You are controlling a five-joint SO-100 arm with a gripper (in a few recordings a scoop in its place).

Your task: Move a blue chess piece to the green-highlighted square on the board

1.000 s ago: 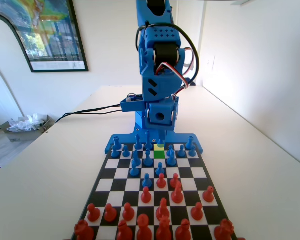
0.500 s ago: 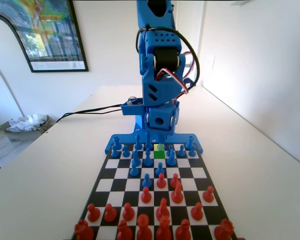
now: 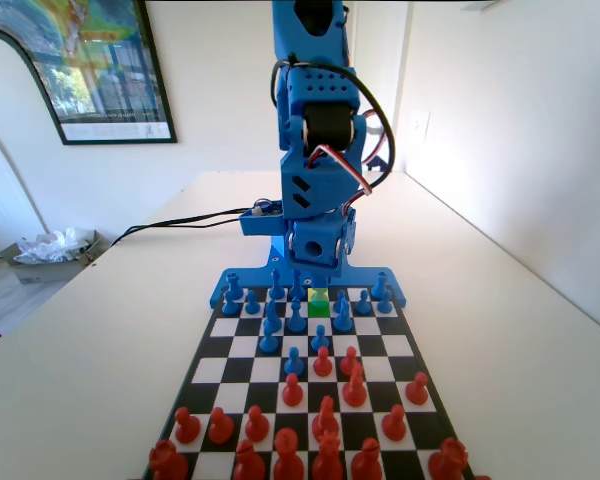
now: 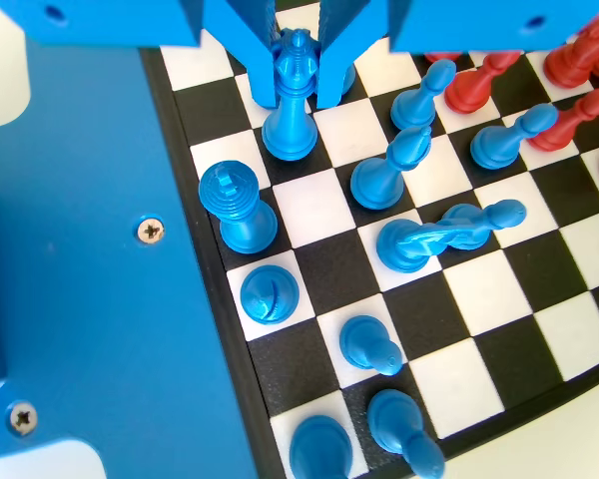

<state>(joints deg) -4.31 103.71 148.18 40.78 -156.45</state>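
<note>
Wrist view first: at the left we see a blue queen-like piece (image 4: pixel 238 207) on a black square beside the board's (image 4: pixel 499 299) edge, with more blue pieces (image 4: pixel 367 344) on the squares below it. Just right of that, at the top, our gripper (image 4: pixel 298 68) has its two jaws set closely on either side of a tall blue piece (image 4: pixel 292 110), narrow around its upper part; the jaws hold its base just above a black square. Further right stand blue bishops and a knight (image 4: pixel 441 232), then red pieces (image 4: pixel 479 85) at the top right. From the fixed view, the green-highlighted square (image 3: pixel 319 305) lies near the board's far end, under the blue arm (image 3: pixel 315 150), between blue pieces.
</note>
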